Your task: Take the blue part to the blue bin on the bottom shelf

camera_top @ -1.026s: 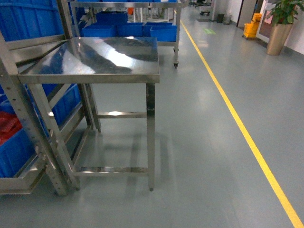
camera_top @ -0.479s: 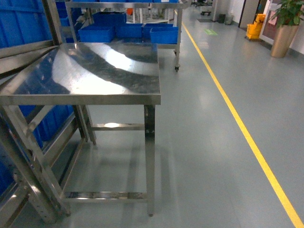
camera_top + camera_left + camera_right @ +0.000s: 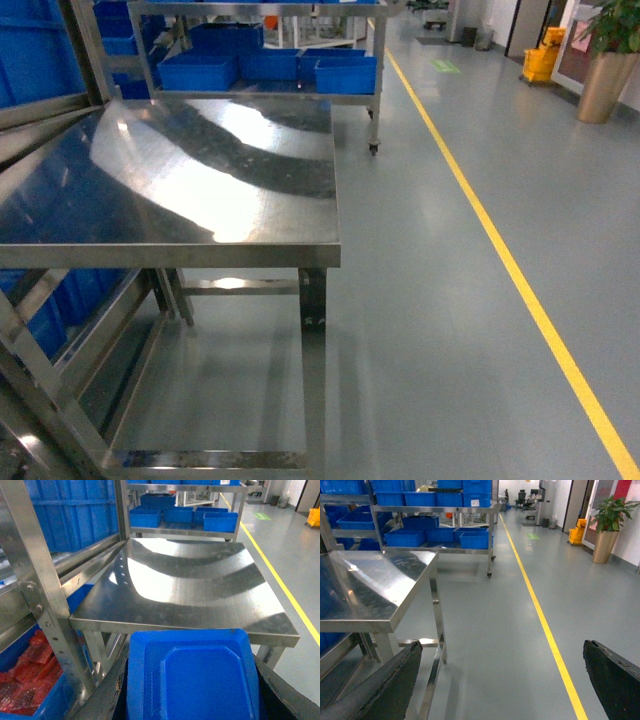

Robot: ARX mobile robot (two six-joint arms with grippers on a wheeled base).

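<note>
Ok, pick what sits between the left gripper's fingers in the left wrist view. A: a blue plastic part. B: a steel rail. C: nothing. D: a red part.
A: a blue plastic part fills the bottom of the left wrist view, flanked by the left gripper's dark fingers.

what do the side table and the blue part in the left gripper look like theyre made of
The side table looks like stainless steel with a brushed, glossy finish: it mirrors lights and blue bins. The blue part between the left gripper's fingers looks like moulded plastic, smooth and slightly shiny with raised edges, though that is not certain.
</note>
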